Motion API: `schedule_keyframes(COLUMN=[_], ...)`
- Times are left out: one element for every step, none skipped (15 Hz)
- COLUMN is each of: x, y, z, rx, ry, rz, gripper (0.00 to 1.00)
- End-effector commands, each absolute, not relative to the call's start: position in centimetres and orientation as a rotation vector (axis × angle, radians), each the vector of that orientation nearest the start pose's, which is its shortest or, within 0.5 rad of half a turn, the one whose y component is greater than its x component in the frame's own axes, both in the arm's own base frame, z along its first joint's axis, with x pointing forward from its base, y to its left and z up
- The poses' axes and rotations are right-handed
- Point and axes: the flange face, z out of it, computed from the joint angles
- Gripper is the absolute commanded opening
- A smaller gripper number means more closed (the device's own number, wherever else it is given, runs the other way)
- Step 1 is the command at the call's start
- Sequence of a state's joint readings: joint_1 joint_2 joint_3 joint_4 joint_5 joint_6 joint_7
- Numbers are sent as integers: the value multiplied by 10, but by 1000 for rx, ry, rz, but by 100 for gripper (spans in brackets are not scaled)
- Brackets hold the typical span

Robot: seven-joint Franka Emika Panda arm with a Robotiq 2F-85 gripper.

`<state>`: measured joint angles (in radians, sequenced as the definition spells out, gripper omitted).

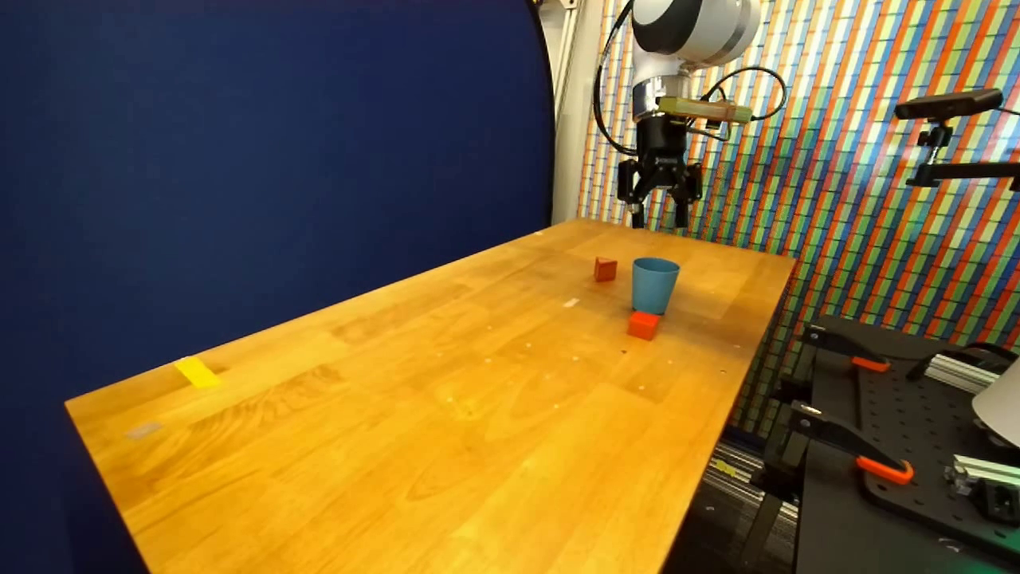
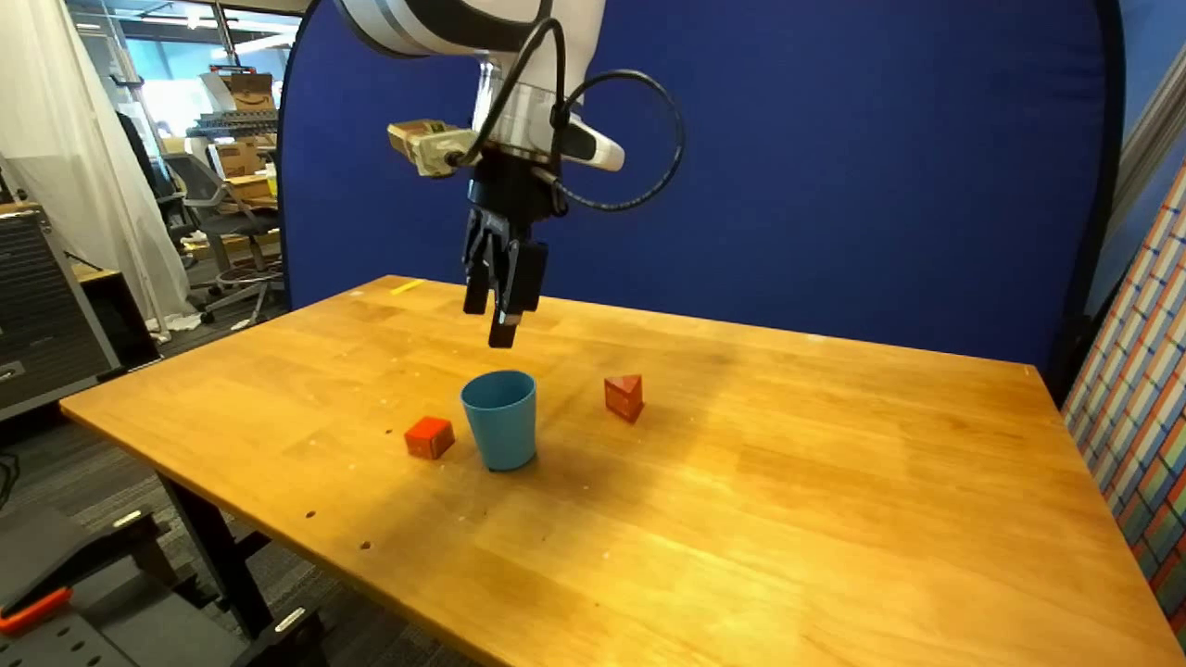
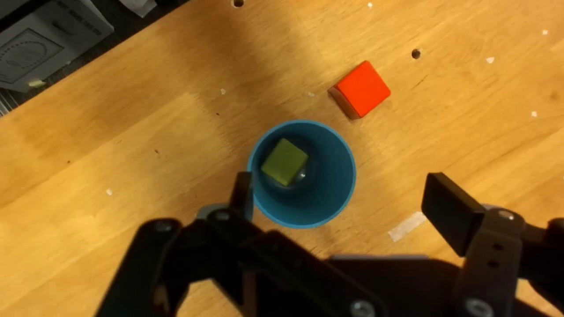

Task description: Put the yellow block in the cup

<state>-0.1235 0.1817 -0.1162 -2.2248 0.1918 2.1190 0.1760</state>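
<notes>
In both exterior views we are seeing the cup (image 2: 504, 426) standing upright on the counter (image 2: 834, 537), its plain sides light blue; in the wrist view we are looking down into it and finding the yellow block (image 3: 285, 162) lying inside, off to one side and looking olive there; the robot arm (image 1: 713, 32) is hanging over the counter, its jaws pointing down from higher than the cup's rim and standing wide apart; from the wrist camera one jaw is covering a little of that rim. An orange-red block (image 3: 363, 90) is sitting just beside the cup, apart from it; a darker three-cornered block (image 2: 624, 396) is standing near the cup in both exterior views; a yellow tape strip (image 1: 197, 372) is lying well apart from them, close to the counter's edge.
</notes>
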Motion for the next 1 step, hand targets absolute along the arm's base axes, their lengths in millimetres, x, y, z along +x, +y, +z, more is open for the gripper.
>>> schedule_keyframes(x=[499], y=[-113], z=[276], rx=[-2868], ry=[790], rz=[418], gripper=[100])
